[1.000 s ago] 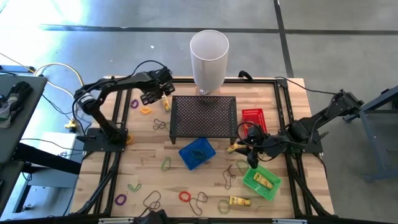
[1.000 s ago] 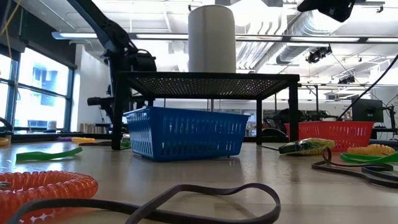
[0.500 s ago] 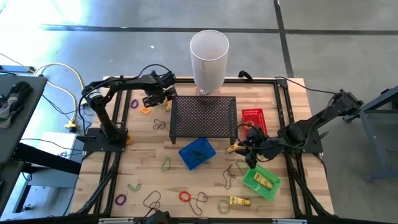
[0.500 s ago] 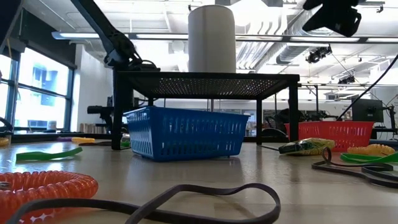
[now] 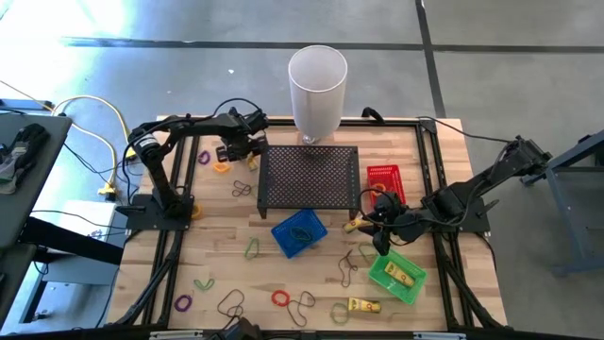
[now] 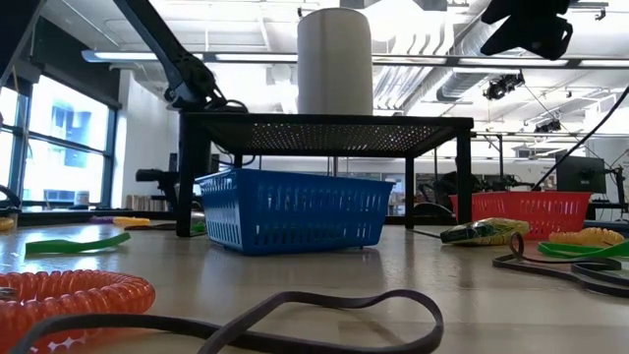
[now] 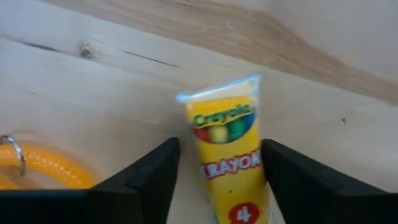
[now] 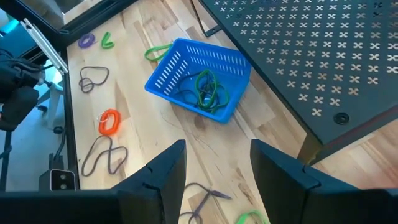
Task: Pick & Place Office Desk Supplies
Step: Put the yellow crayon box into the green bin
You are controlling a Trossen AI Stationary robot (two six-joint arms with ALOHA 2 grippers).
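"Two fingers, one crayon pack (image 7: 227, 165) — where does it lie?"

"Flat on the bare wood, directly between the left gripper (image 7: 217, 171)'s dark fingers (image 7: 152, 177). In the left wrist view its long axis points straight ahead, parallel to the fingers, its crimped end farthest from the wrist. From above, the spot is just off the black mesh stand (image 5: 310, 177)'s far left corner, short of the white cylinder (image 5: 317, 90)."

"Has the grip landed?"

"Not that I can see. The fingers stand spread, one on each long side of the pack, a sliver of wood showing beside the left one only. An orange coil (image 7: 43, 165) on a ring lies just outside one finger, likely clear of the squeeze."

"And the other arm?"

"The right gripper (image 5: 385, 219) waits off the stand's near right corner, fingers parted on nothing, close to the green basket (image 5: 396, 277) and well apart from this pack. The left is plainly nearer; its next move looks like a straight squeeze across the pack's short width."
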